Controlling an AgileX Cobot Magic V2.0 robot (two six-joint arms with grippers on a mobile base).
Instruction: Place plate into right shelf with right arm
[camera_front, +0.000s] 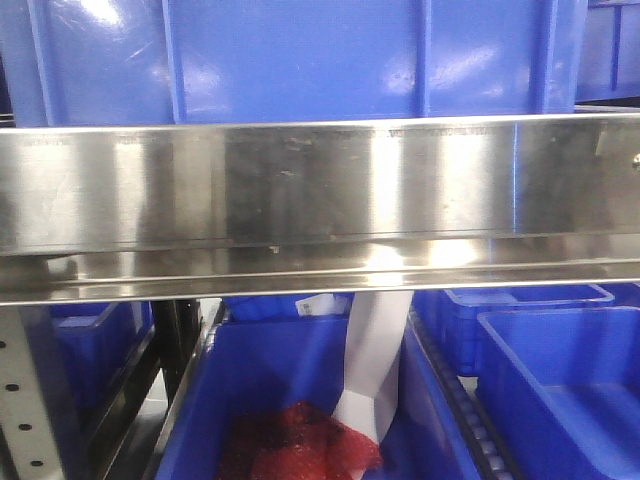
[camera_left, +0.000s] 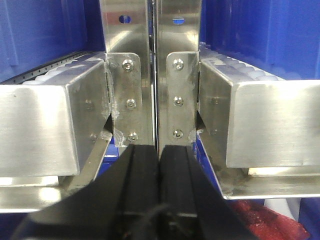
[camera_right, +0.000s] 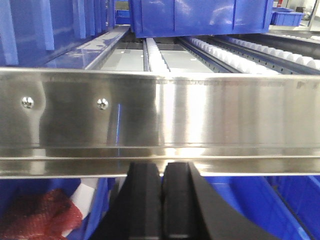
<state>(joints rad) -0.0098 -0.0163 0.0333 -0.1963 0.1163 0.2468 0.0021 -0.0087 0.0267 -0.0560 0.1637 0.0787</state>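
Observation:
The plate is out of view in every frame. The right shelf's shiny steel rail runs across the front view, with blue crates above and below it. In the right wrist view the same rail lies just ahead of my right gripper, which is shut with nothing between its black fingers. My left gripper is shut and empty, facing two steel uprights between two boxy steel rail ends.
A blue crate below the rail holds a red mesh bag and a white strip. Another blue crate sits at the lower right. White roller tracks run back on the shelf level. A perforated grey upright stands at the left.

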